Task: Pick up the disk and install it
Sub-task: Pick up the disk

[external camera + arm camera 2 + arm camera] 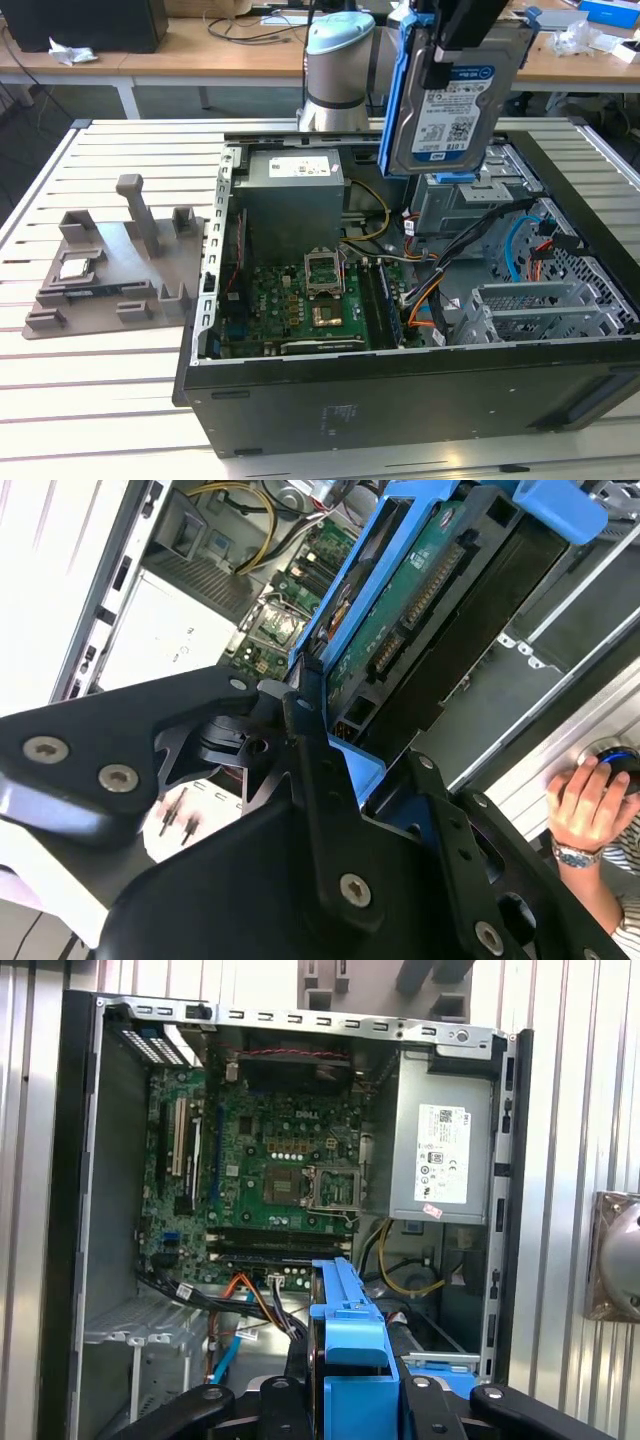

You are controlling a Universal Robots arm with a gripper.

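Over the drive-bay end of the open black metal computer case (400, 400), black gripper (452, 60) clamps blue-framed silver disk (450, 115) upright; loose orange cables (422, 300) beneath could snag it.

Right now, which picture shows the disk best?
The exterior view: the disk hangs in the pincer above the open computer case, its labelled face and blue frame turned to the camera. The second wrist view shows its green circuit-board side; the first wrist view shows its blue frame edge-on.

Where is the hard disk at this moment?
Clamped in the gripper, the disk hangs upright above the open computer case, toward the exterior view's right.
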